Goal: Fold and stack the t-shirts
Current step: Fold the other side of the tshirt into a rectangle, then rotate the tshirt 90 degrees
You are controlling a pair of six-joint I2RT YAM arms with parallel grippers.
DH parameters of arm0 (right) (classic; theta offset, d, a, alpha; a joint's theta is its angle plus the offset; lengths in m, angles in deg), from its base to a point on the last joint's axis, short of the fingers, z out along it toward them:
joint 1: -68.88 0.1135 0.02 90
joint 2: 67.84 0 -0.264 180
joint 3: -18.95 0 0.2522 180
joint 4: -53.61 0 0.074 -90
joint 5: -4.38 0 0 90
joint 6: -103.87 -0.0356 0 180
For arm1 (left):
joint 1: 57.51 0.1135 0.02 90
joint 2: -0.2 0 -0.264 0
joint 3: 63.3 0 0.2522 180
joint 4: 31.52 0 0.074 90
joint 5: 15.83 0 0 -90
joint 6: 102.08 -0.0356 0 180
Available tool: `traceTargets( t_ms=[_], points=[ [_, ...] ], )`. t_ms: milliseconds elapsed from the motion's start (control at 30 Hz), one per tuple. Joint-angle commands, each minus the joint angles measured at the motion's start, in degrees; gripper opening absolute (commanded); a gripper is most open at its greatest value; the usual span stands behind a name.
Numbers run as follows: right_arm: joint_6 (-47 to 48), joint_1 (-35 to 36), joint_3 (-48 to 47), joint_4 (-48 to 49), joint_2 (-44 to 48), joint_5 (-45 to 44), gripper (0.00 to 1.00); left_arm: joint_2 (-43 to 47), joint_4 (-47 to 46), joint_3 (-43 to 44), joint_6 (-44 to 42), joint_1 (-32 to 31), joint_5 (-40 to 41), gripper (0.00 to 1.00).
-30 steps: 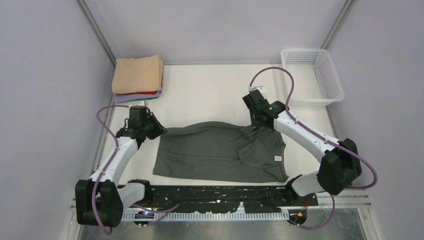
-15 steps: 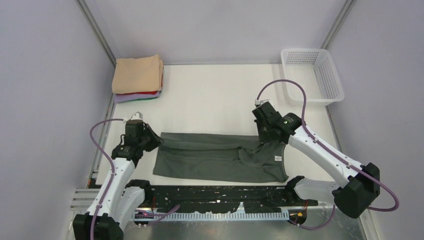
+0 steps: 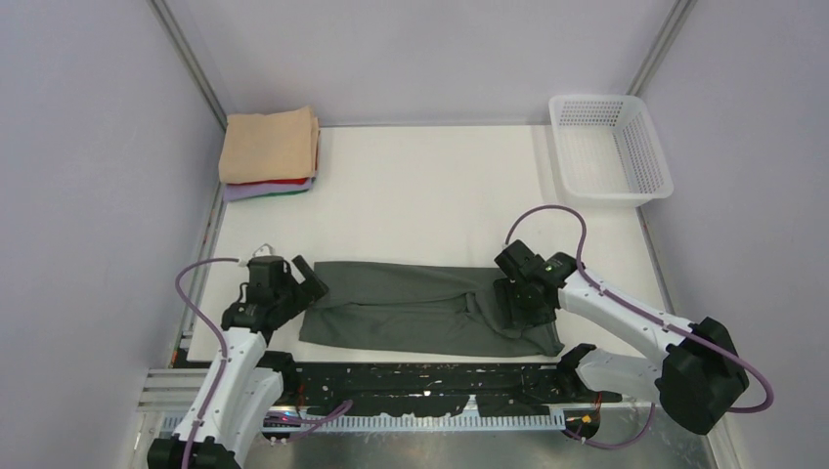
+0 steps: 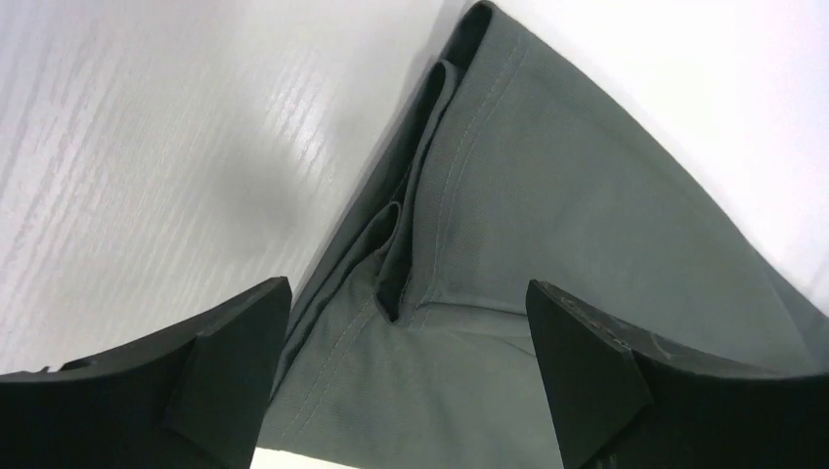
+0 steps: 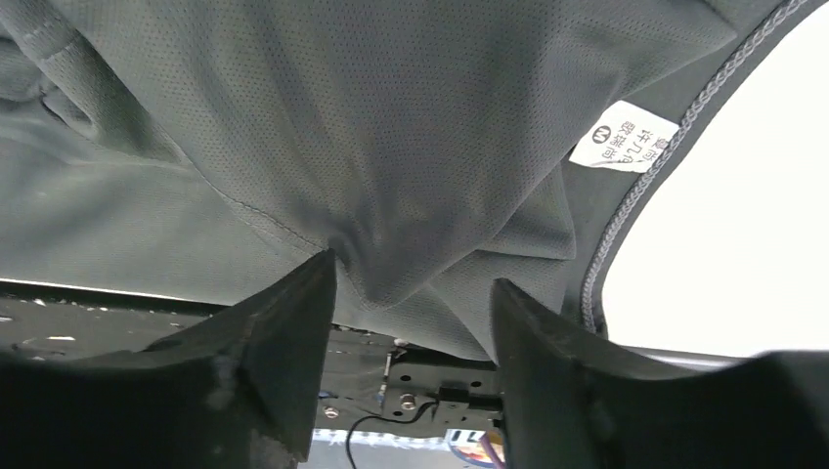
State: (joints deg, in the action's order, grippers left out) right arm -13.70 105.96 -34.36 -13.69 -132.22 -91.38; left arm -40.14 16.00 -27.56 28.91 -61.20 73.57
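**Lengthwise fold laid down; cross fold to be prepared**

The charcoal-grey t-shirt (image 3: 420, 308) is seen spread between the two grippers as a long, narrow band on the table (image 3: 420, 195). Its far half is doubled over toward the arm bases.

The left gripper (image 3: 311, 280) is released. In the left wrist view its fingers (image 4: 225, 342) stand wide apart, and the layered hem end of the shirt lies directly beneath and ahead of them, untouched.

The right gripper (image 3: 516, 301) is held low over the collar end. In the right wrist view its fingers (image 5: 283, 342) are parted and a pucker of cloth sags between them. No pinch can be made out, so it is judged released. The neck label (image 5: 623, 137) is found just beyond the outer finger.

The step in hand is judged to be the end of the lengthwise fold. For the next move, the fingers are to be lifted clear so that no layer is dragged. One short end is then to be gripped through all layers and carried across to the other.

The stack of folded t-shirts (image 3: 269, 147) lies well ahead of the left gripper, at the far corner. The white basket (image 3: 611, 147) stands well ahead of the right gripper.
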Motion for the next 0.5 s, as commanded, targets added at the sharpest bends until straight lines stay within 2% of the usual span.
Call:
traceTargets(
  t_ms=[0, 100, 233, 300, 333, 467],
  points=[
    [-0.68, 0.28, -0.95, 2.1, 2.01, 0.78, 0.72, 3.68, 0.22, 2.7, 0.78, -0.14, 3.0, 0.99],
    [0.43, 0.21, -4.23, -0.4, 5.75, -1.15, 0.78, 3.86, 0.29, 6.08, 0.17, -0.1, 1.31, 1.0],
    [0.54, 0.27, -6.96, -0.25, 11.36, -3.0, 0.83, 1.49, -4.54, 8.51, -0.08, -0.13, -7.39, 1.0],
    [-1.39, 0.21, -5.98, 2.12, 13.41, -3.07, 0.91, -1.11, -8.8, 7.81, 0.41, -0.18, -12.33, 1.0],
    [-3.73, 0.21, -5.28, 4.61, 13.85, -2.05, 0.99, -3.14, -11.53, 7.41, 0.48, -0.25, -15.49, 1.0],
    [-10.64, 0.08, 4.09, 16.76, 13.32, 5.6, 0.96, -10.41, -14.89, 6.82, 1.02, -0.89, -18.83, 1.0]
  ],
)
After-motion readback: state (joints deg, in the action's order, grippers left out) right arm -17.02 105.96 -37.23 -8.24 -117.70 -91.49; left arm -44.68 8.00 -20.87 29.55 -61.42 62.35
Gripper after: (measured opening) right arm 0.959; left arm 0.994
